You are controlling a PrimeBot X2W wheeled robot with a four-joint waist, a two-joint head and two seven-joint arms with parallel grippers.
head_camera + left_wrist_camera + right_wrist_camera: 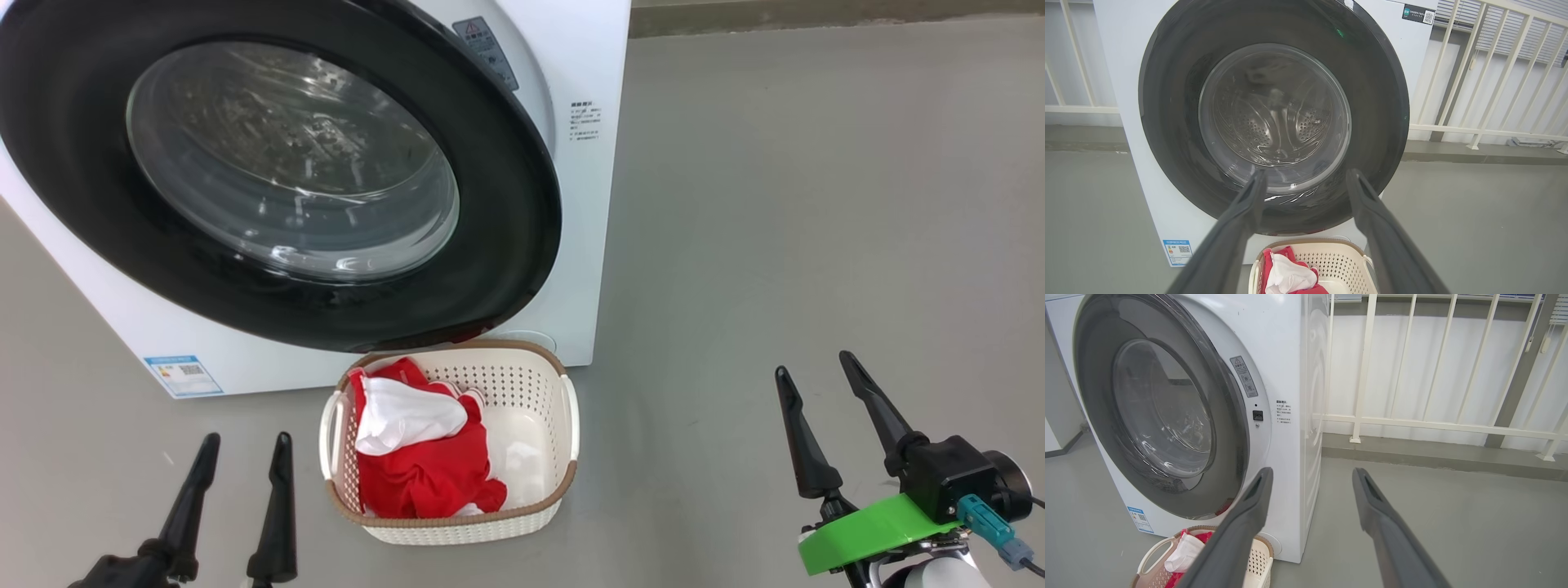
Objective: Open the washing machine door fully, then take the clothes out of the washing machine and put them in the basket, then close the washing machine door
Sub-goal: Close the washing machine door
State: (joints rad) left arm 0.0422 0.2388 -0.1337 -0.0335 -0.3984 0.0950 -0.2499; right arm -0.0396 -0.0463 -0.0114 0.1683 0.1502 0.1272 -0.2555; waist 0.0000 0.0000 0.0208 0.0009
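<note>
Apparently almost done: the clothes point(424, 469) lie in the basket point(565, 482), the washing machine door point(510, 245) looks shut or nearly so, left gripper point(249, 438) and right gripper point(815, 364) jaws apart, empty.

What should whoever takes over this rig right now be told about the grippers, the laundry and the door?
Left gripper: open, empty, raised above the basket's height, on its left.
Right gripper: open, empty, farther off on the basket's other side.
Clothes: red and white, in the basket in front of the washing machine.
Done: unloading, it seems; the drum shows no clothes through the glass.
Washing machine door: swung nearly to, but the latch socket is uncovered, so probably not latched.
To do: push the door shut.
</note>
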